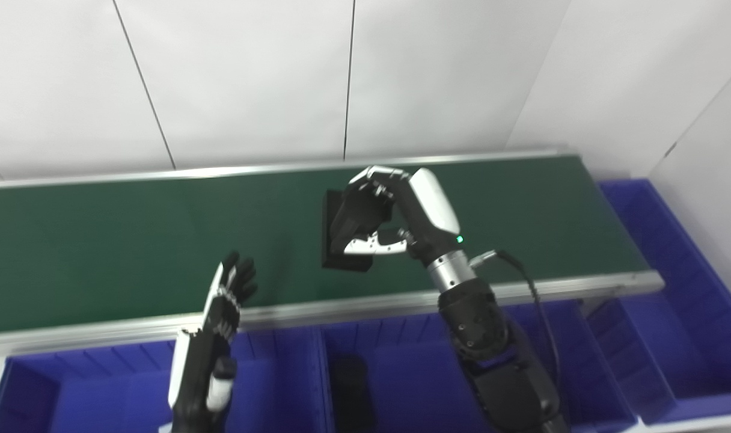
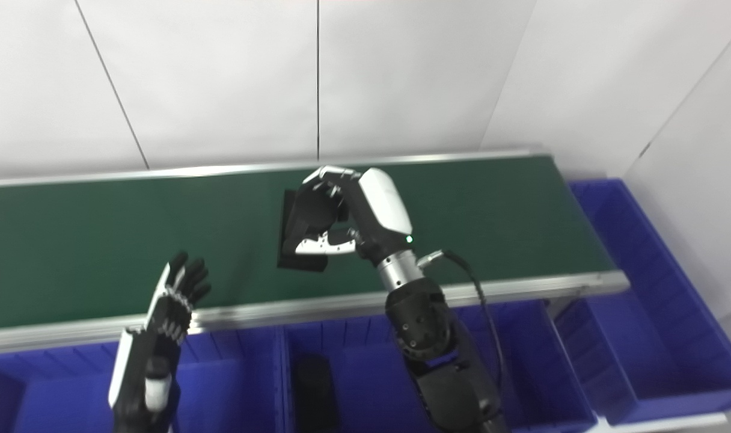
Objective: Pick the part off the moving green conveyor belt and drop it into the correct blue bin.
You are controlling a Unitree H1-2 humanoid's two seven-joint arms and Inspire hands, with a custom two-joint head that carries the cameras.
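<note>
A flat black rectangular part [image 1: 336,255] lies on the green conveyor belt [image 1: 131,252] near its middle. My right hand [image 1: 395,210] is curled over the part, with its fingers and thumb around the round raised knob on top, closed on it. I cannot tell whether the part is lifted off the belt. My left hand [image 1: 224,307] is open and empty, held upright with fingers apart over the belt's front rail, well left of the part. The hand hides the part's right side.
Blue bins line the front below the belt: a left bin [image 1: 101,385] and a right bin [image 1: 413,367] holding a black object [image 1: 350,385]. Another blue bin [image 1: 678,276] stands past the belt's right end. A white wall rises behind.
</note>
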